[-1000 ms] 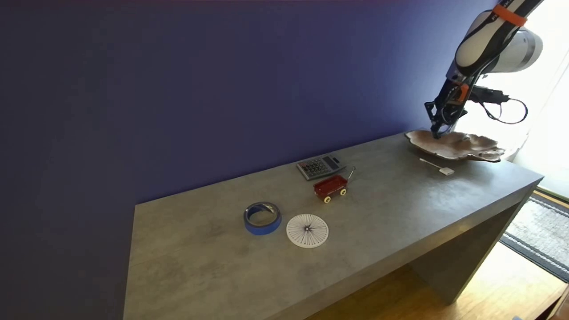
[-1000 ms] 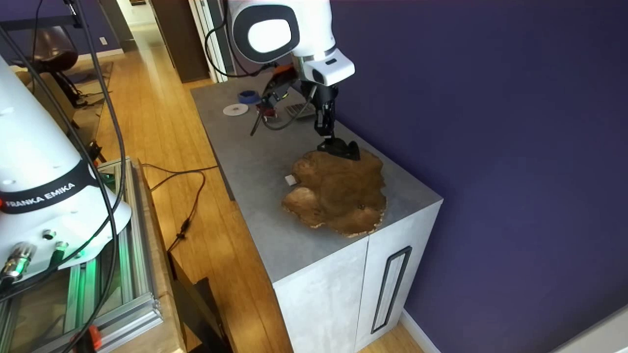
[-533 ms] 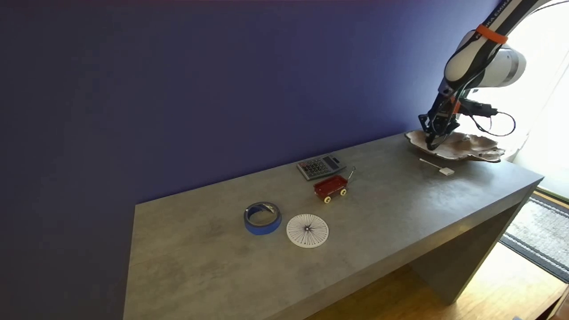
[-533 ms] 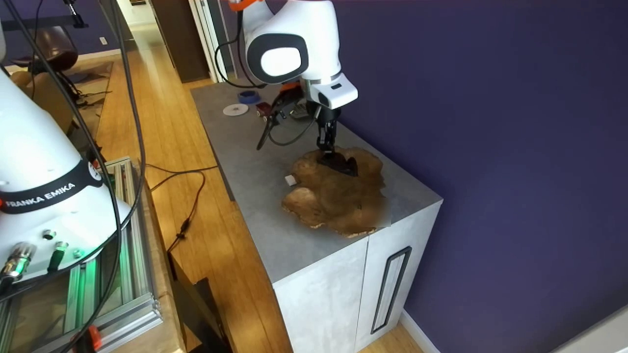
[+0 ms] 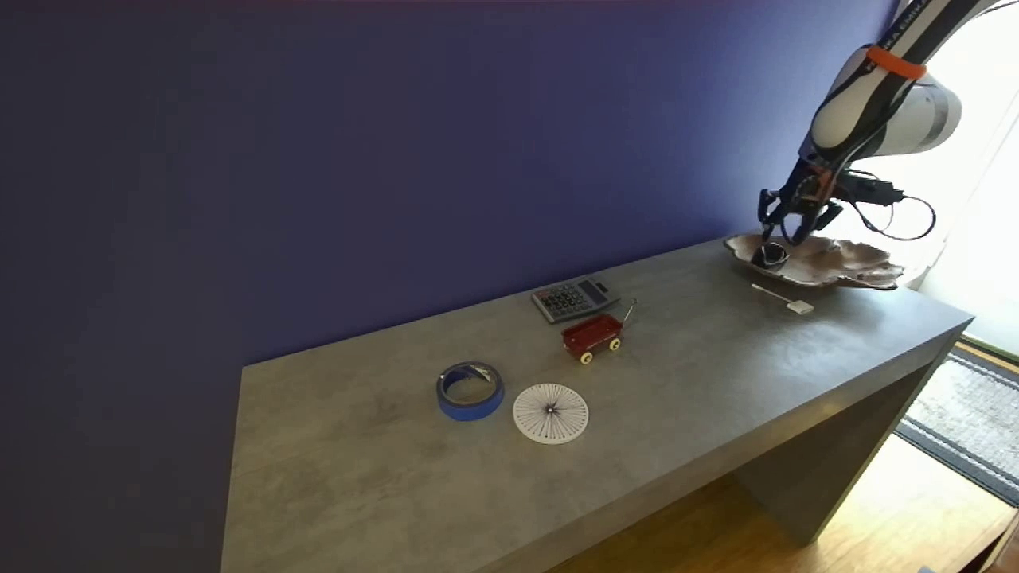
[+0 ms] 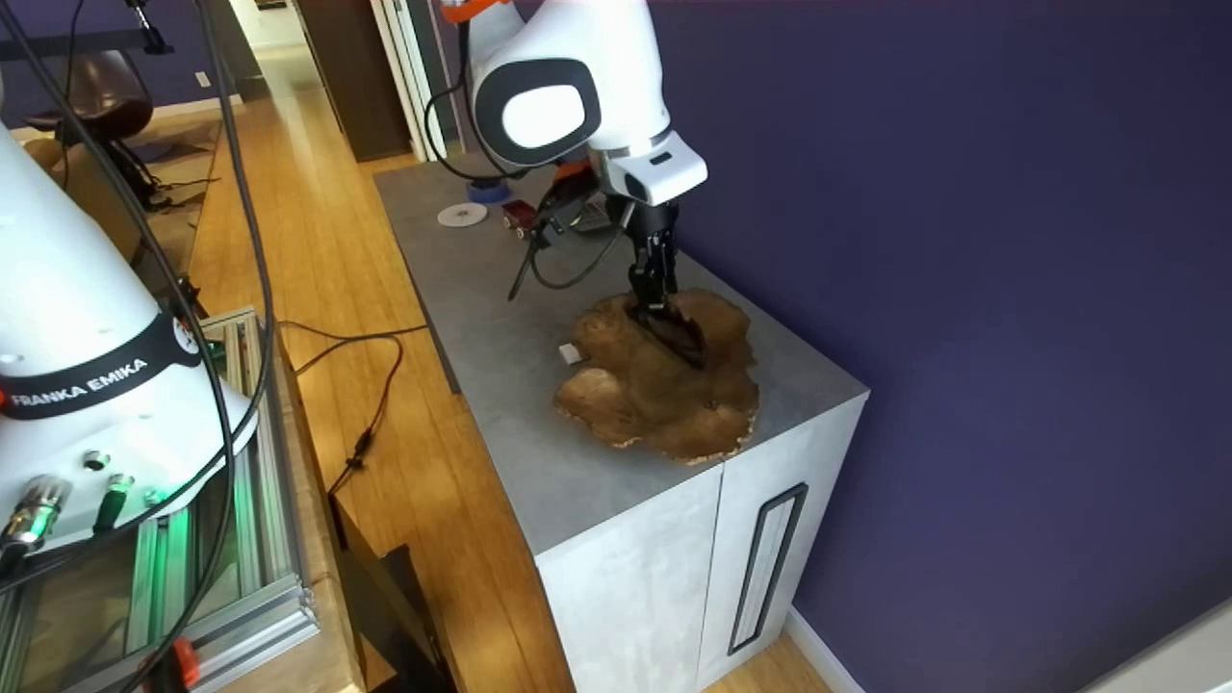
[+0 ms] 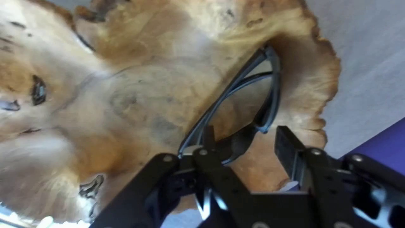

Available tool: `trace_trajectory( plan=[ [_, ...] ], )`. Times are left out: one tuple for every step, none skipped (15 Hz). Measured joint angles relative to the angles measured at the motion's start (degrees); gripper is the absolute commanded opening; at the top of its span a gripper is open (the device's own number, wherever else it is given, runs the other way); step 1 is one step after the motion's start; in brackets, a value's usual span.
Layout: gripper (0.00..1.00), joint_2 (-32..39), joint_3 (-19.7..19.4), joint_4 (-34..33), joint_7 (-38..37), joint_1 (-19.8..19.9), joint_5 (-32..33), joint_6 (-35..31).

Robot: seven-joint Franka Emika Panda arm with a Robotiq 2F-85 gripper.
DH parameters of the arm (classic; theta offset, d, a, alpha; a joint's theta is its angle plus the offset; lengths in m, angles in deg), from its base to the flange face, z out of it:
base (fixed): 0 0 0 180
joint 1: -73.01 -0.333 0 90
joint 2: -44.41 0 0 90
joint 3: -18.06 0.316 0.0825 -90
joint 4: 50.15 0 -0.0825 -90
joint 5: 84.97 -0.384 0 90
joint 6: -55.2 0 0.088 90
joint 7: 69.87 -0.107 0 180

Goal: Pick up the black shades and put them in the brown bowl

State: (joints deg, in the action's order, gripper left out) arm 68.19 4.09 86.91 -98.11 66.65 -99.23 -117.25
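Inside the brown bowl [image 5: 828, 267]: the black shades [image 5: 770, 255] are seen, toward its left end in an exterior view.
Gripper [image 7: 245, 136]: is placed just over the shades, fingers [image 7: 289, 150] parted; contact cannot be told.

The white arm [image 6: 624, 82] was lettered "FRANKA EMIKA", ringed in orange, hung with black cables [image 6: 464, 58] and tipped with screw-dotted fingers [image 7: 287, 148].

Shades [image 7: 243, 139] in bowl [image 6: 664, 414]; wagon [image 5: 593, 334] beside calculator [image 5: 571, 300]; disc [image 5: 550, 414] beside tape ring [image 5: 471, 411]
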Motion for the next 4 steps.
trace_trajectory(
  plan=[
    [0.93,-1.8,-1.9,3.0,0.7,-1.3,1.7,-3.1],
    [0.98,-3.6,-3.1,6.3,2.1,-2.1,2.9,-7.0],
    [1.0,-5.5,-3.4,9.6,4.0,-2.2,3.4,-11.2],
    [0.89,-7.4,-3.1,13.0,6.2,-1.9,3.4,-15.5]
  ],
)
